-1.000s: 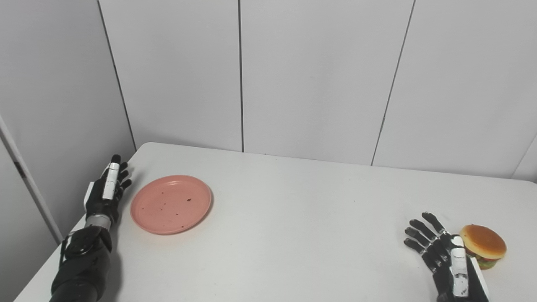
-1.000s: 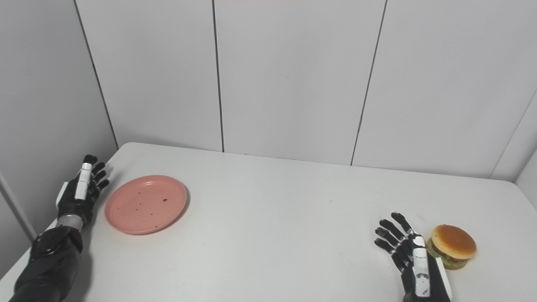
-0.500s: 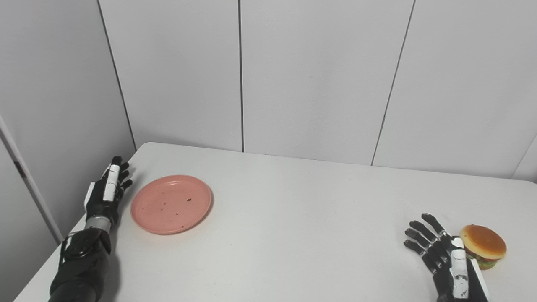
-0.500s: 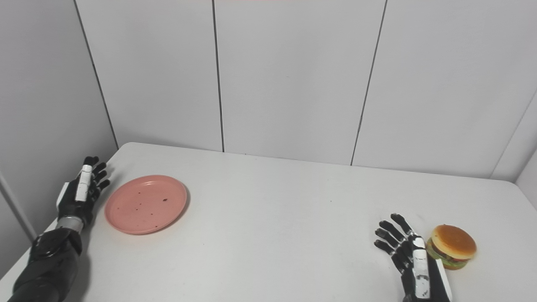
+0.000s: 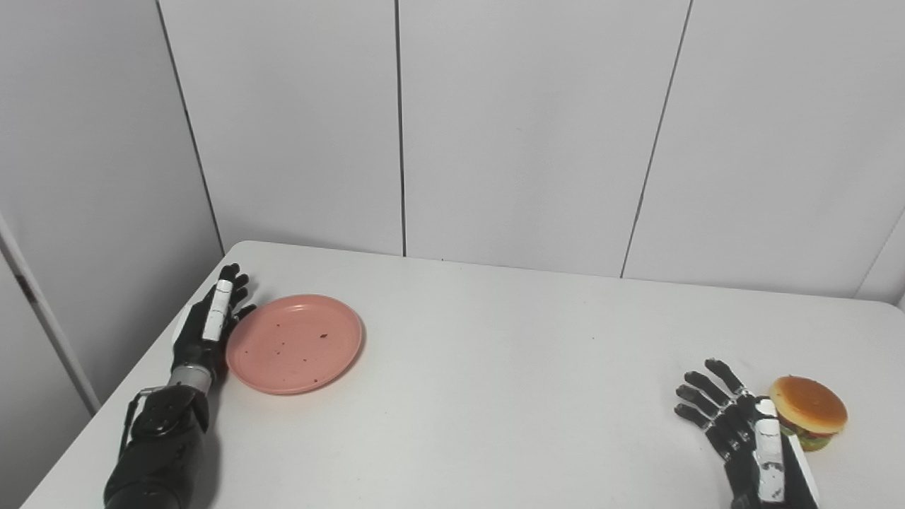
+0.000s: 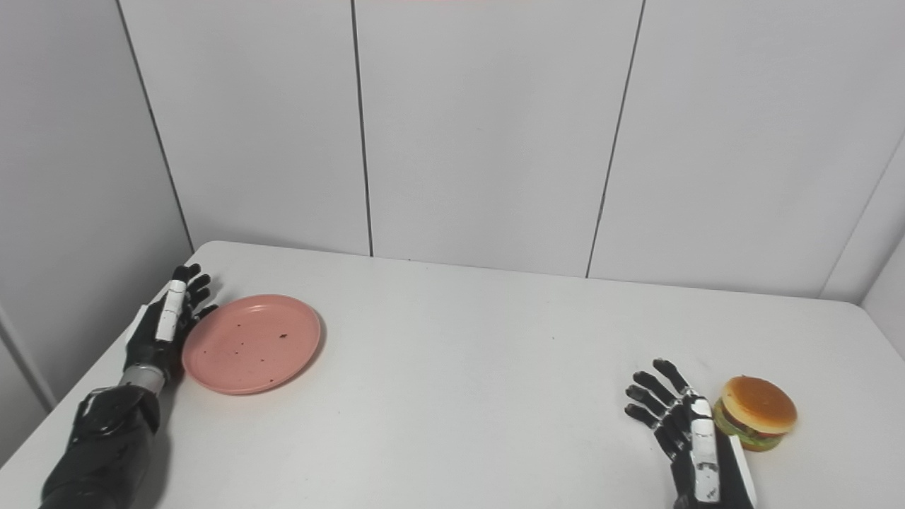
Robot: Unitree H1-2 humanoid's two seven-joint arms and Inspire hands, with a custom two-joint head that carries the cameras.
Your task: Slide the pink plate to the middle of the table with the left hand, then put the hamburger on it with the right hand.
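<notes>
Since a second ago, left hand (image 5: 209, 326) has closed in, fingers spread, against the round pink plate's (image 5: 295, 343) left rim at far-left desk (image 5: 495, 396); sliding can begin. Right hand (image 5: 751, 442) waits open beside the toy hamburger (image 5: 808, 412).

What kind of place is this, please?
Probably a robot test booth, not a kitchen: a bare white table, plain panel walls, and only a pink plate and a toy-like hamburger.
</notes>
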